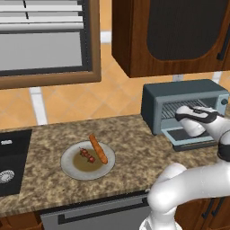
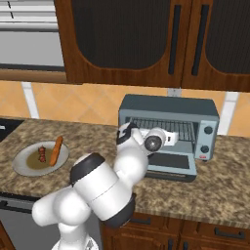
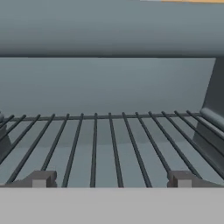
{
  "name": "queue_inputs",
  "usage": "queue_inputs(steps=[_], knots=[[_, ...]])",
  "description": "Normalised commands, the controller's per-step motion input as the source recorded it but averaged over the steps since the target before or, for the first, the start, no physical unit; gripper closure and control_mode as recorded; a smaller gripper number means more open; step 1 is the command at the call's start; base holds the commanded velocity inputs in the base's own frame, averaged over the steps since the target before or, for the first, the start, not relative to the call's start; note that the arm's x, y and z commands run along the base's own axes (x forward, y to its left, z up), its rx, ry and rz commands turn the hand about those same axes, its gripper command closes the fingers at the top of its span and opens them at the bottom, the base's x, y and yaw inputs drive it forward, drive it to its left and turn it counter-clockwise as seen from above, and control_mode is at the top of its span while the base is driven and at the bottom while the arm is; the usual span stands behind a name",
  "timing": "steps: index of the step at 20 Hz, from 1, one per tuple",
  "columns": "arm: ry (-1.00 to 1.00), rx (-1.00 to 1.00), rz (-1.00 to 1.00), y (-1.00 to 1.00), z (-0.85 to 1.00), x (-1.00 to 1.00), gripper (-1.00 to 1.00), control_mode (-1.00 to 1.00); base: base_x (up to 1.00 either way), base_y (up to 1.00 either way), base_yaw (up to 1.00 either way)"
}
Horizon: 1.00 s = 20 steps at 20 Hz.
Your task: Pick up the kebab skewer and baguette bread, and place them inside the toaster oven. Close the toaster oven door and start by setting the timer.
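At the far left of the left base view a black sink (image 1: 11,161) is set into the speckled stone counter (image 1: 130,148). Next along, a round grey plate (image 1: 72,168) sits on the counter with both pieces of food on it. The kebab skewer (image 1: 87,155) (a thin stick with small dark red chunks) lies near the plate's middle. The baguette bread (image 1: 98,148), long and orange-brown, lies just beside it on the right, with its far end reaching past the plate's rim. The same plate (image 2: 22,166) appears at the left of the right base view, with the skewer (image 2: 42,155) and the loaf (image 2: 56,151) side by side.

Further right stands the toaster oven (image 1: 179,92), a grey-blue box under the dark wooden cabinet (image 1: 166,36). The toaster oven door (image 1: 191,139) is folded down flat in front of the opening, so the wire rack (image 3: 109,144) inside is exposed. The robot's white arm reaches from the front edge of the counter to the oven's mouth, well apart from the plate. In the hand view the gripper (image 3: 110,179) looks straight into the oven over the rack bars. Its two fingertips (image 3: 41,178) stand wide apart with nothing between them, so it is released and empty. Two knobs (image 2: 208,131) sit on the oven's right-hand panel.
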Motion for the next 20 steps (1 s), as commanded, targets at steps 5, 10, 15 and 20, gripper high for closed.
queue_inputs(steps=[5, 10, 15, 20], knots=[[0.05, 0.0, 0.0, 0.0, -0.25, 0.07, -1.0, -1.0, 0.0, 0.0, 0.0], [0.03, 0.0, 0.0, 0.0, -0.21, 0.1, -1.0, -1.0, 0.0, 0.0, 0.0], [0.0, 0.0, 0.0, 0.0, -0.03, 0.28, -1.0, -1.0, 0.0, 0.0, 0.0], [0.0, -0.02, 0.0, 0.0, -0.55, 0.03, -1.0, -1.0, 0.0, 0.0, 0.0]])
